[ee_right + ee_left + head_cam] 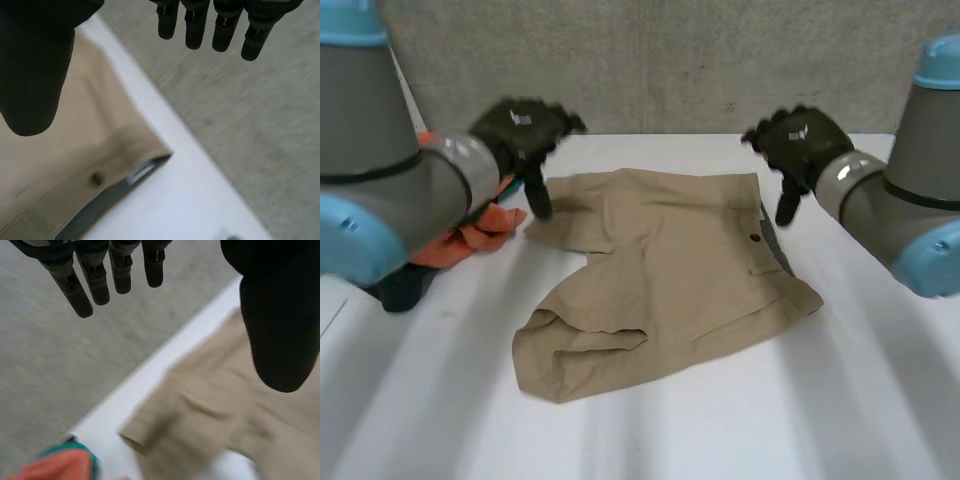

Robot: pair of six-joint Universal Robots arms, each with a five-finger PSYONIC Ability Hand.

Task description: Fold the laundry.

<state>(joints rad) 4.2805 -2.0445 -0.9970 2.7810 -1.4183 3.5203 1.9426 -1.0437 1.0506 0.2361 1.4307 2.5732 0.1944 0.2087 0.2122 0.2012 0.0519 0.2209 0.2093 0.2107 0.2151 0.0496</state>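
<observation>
The left hand point(520, 132) and right hand point(798, 140) hover released and empty above the far corners of the khaki shorts point(670, 270). Uneven pinches could skew the fold.

One table point(860, 400) carries the things. On it there is one pair of shorts point(670, 270), lying across the middle, with one button point(754, 238) showing near its right edge. One heap of orange cloth point(480, 235) sits at the table's far left corner; a teal bit shows in it, and whether it is one piece or several cannot be told. That makes two lots of cloth. Two arms reach in, the left arm point(380, 190) and the right arm point(910, 200). Two hands hang over the far edge: one left hand point(520, 130) and one right hand point(800, 140).
</observation>
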